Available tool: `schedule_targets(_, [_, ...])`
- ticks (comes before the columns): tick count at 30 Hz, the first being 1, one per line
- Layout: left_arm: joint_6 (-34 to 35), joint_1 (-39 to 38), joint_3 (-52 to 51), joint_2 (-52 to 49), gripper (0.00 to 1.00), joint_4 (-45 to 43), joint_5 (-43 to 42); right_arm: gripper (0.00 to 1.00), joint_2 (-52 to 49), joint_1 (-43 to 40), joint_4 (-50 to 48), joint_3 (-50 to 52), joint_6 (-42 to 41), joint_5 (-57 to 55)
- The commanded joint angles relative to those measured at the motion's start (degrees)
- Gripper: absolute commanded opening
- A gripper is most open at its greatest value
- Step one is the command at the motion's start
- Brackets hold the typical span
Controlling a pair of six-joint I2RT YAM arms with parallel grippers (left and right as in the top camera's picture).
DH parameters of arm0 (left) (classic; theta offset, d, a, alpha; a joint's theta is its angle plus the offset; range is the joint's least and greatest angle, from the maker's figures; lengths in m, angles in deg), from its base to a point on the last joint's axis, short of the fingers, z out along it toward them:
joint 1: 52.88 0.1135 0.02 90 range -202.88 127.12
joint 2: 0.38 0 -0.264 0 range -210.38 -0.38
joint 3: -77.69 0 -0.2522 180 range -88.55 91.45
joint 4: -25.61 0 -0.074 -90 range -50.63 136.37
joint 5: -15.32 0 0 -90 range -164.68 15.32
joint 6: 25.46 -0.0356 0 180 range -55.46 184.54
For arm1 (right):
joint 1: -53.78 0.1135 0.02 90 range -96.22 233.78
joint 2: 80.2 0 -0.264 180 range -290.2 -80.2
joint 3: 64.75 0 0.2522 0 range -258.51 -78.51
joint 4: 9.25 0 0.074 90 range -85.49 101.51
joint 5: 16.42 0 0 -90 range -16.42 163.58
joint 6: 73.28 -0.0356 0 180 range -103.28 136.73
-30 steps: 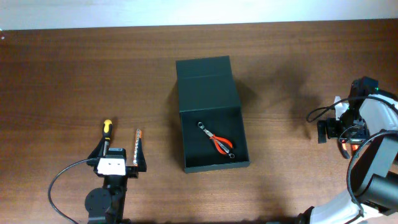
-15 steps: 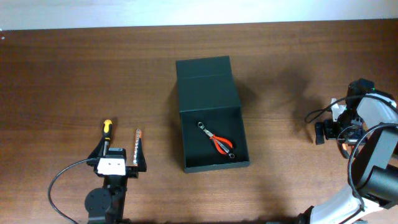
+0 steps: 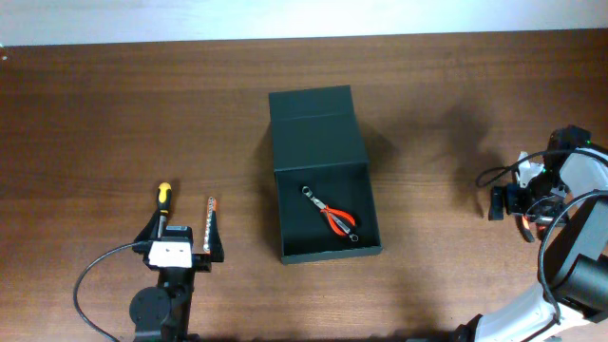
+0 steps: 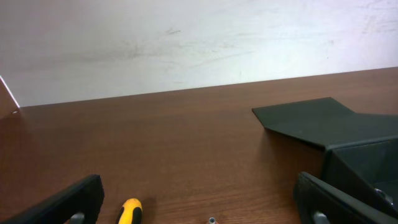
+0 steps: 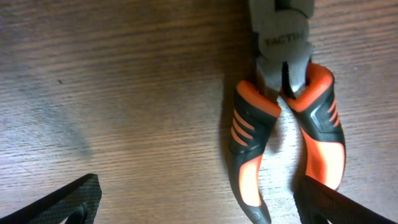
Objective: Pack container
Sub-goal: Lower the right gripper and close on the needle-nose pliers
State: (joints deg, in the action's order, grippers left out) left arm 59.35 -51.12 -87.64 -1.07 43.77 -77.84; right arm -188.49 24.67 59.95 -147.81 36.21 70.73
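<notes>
The container (image 3: 323,204), a dark green-black box, stands mid-table with its flap lid (image 3: 312,114) folded back. Small orange-handled pliers (image 3: 336,219) lie inside it. My left gripper (image 3: 182,236) is open at the front left. A yellow-handled screwdriver (image 3: 163,198) and a thin silver tool (image 3: 209,217) lie on the table well below its fingers. In the left wrist view the yellow handle (image 4: 131,211) shows between the spread fingers (image 4: 68,202), with the container (image 4: 364,158) to the right. My right gripper (image 5: 199,205) is open over larger orange-and-black pliers (image 5: 283,130) at the table's right edge, touching nothing.
A brown wooden table (image 3: 114,114) carries everything, with a pale wall (image 4: 186,37) behind it. The right arm (image 3: 570,180) and its cable (image 3: 489,176) crowd the right edge. A black cable (image 3: 95,275) loops from the left arm's base.
The right wrist has shifted slightly, first left and then back right and down. The left arm, the tools and the container have not moved.
</notes>
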Motion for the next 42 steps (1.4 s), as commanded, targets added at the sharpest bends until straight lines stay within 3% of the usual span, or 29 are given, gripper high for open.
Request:
schedule_targets(1, [-1.1,0.3,-0.4,0.3,0.99,-0.1,-0.3,0.99,-0.9,0.3,-0.3,0.1,0.2,1.8])
schedule_targets(42, [-1.1,0.3,-0.4,0.3,0.99,-0.1,-0.2,0.99,-2.8,0.3,-0.8,0.2,0.2,-1.3])
